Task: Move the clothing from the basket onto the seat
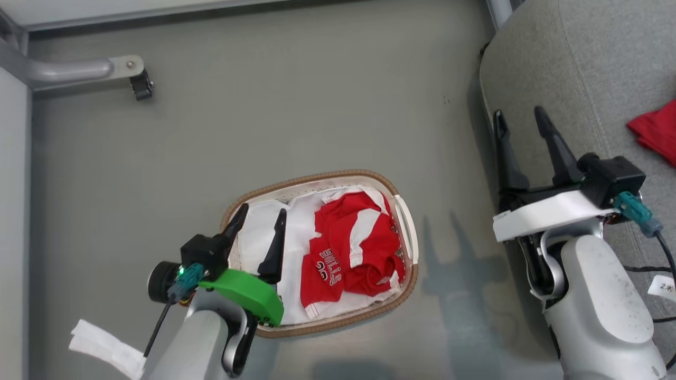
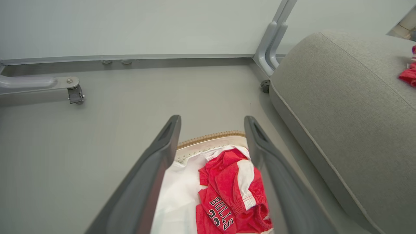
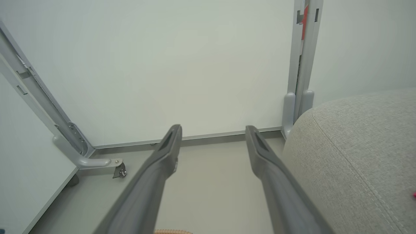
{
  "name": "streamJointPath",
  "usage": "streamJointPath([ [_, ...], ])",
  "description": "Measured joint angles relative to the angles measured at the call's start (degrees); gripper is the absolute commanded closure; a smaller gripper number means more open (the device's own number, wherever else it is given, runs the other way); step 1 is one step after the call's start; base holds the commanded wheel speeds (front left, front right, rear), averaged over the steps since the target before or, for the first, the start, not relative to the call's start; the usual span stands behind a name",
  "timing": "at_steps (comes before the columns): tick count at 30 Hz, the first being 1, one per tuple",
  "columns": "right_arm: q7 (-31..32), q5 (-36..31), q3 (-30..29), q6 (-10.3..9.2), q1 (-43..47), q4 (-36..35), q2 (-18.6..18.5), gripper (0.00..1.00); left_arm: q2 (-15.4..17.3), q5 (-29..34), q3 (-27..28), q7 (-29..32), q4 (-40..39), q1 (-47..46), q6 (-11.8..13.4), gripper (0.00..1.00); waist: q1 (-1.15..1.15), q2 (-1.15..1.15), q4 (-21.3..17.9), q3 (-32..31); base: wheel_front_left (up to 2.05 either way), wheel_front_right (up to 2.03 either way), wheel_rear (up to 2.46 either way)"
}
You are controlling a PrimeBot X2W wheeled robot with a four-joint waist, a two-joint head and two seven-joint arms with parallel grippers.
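Your left hand [image 1: 264, 209] hangs over the basket [image 1: 317, 177], your right hand [image 1: 518, 112] beside the seat [image 1: 581, 63] — both spread wide, empty. The clothing [image 1: 354, 243] marked "BULLS" lies in the basket's right half; another red garment [image 1: 657, 129] lies on the seat.

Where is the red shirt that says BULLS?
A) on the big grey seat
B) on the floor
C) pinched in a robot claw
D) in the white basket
D: the red BULLS clothing lies crumpled inside the basket, on top of its white liner.
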Motion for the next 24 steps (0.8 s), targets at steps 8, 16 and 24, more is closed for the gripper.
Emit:
streamJointPath([
  [8, 0.0, -0.2, -1.0, 0.00, -4.3, -4.3, 0.0, 0.00, -0.2, -3.4, -6.4, 0.0, 3.3, -8.1, 0.0, 0.00, 0.01, 0.00, -2.2, 8.0, 0.00, 0.00, 0.00],
  [16, 0.0, -0.7, -2.3, 0.00, -5.8, -8.8, 0.0, 0.00, -0.3, -6.5, -10.6, 0.0, 6.3, -14.0, 0.0, 0.00, 0.01, 0.00, -4.0, 15.3, 0.00, 0.00, 0.00],
  [24, 0.0, -0.3, -2.4, 0.00, -6.8, -12.3, 0.0, 0.00, 0.8, -8.6, -13.5, 0.0, 8.4, -18.4, 0.0, 0.00, 0.01, 0.00, -5.7, 21.7, 0.00, 0.00, 0.00],
])
